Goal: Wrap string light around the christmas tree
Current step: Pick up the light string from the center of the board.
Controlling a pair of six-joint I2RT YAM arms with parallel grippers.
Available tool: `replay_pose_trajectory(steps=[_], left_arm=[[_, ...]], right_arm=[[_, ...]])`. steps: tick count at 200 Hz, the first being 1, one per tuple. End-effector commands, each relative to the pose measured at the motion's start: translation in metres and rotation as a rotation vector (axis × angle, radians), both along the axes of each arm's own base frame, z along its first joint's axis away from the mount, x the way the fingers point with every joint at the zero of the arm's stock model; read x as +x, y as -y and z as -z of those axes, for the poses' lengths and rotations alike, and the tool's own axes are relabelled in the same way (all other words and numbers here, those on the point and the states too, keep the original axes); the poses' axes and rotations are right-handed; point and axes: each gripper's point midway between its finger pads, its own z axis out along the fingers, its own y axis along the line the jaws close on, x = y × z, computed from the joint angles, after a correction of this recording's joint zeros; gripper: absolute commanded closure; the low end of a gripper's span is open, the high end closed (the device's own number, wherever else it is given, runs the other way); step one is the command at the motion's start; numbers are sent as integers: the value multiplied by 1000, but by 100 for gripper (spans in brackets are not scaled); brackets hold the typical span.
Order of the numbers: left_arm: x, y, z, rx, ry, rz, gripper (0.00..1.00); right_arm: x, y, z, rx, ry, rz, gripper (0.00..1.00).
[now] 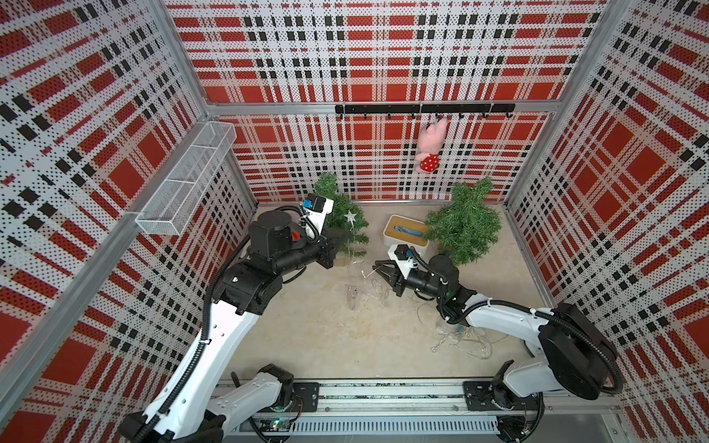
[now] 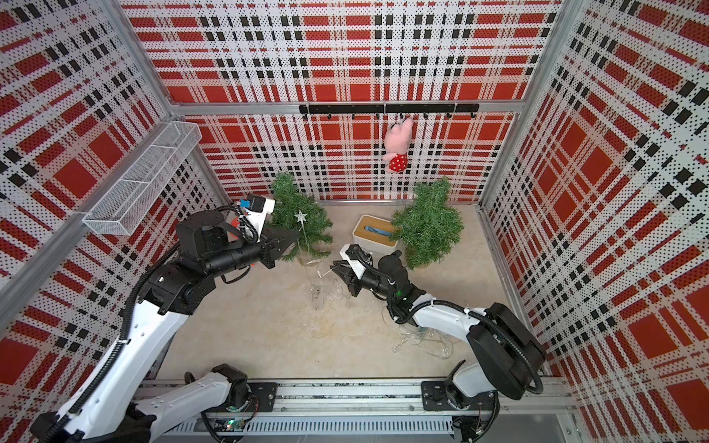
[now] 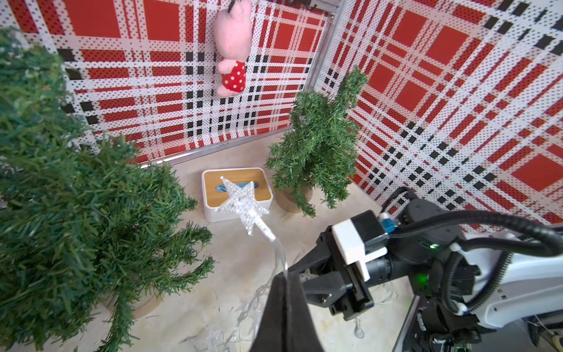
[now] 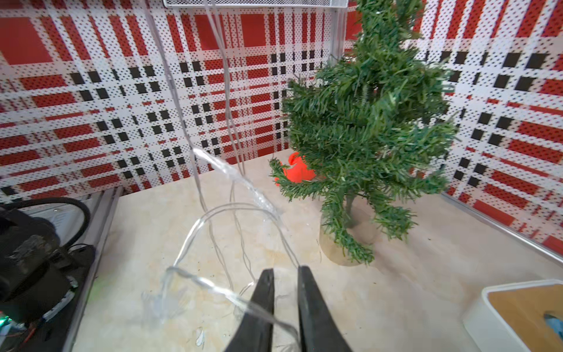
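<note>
Where the left gripper (image 3: 287, 279) hangs: raised beside the christmas tree (image 2: 295, 214), and we see it pinched tight on the string light (image 3: 281, 256).
Star (image 3: 242, 202): sticking up past the fingertips on the held wire.
Right gripper (image 4: 286, 271): well above the tabletop (image 1: 326, 345), jaws narrowly apart; we see a strand crossing one finger.
Loose coils (image 1: 460, 341): we find them on the tabletop by the right arm (image 1: 495, 314).

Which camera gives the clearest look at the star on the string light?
The left wrist view: the star is large and sharp there. In both top views it is tiny beside a christmas tree. The right wrist view shows only string light strands, no star.
</note>
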Motion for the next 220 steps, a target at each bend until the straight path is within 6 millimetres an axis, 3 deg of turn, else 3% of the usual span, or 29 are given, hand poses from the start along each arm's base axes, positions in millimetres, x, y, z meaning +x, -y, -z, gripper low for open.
replay_pose_trajectory(steps=[1, 28, 61, 110, 133, 171, 191, 220], left_arm=[[-13, 7, -17, -14, 48, 86, 100], [-17, 9, -22, -26, 59, 106, 100], [-22, 13, -25, -41, 62, 136, 100], [-42, 25, -32, -51, 86, 212, 100], [-51, 28, -34, -49, 105, 247, 100], [-49, 25, -35, -39, 123, 225, 100], [-51, 23, -43, -45, 145, 231, 100], [-58, 21, -55, -64, 184, 249, 100]], right_arm=[[-18, -7, -23, 115, 18, -97, 79], [-30, -17, -36, 163, 24, -141, 73], [-40, -29, -31, 164, 18, -182, 70], [-25, -32, -25, 188, 10, -116, 71], [-24, -34, -19, 177, -5, -116, 57], [-26, -34, -4, 166, -72, -125, 44], [-18, -32, 14, 125, -98, -75, 42], [-14, -40, 19, 129, -122, -95, 41]])
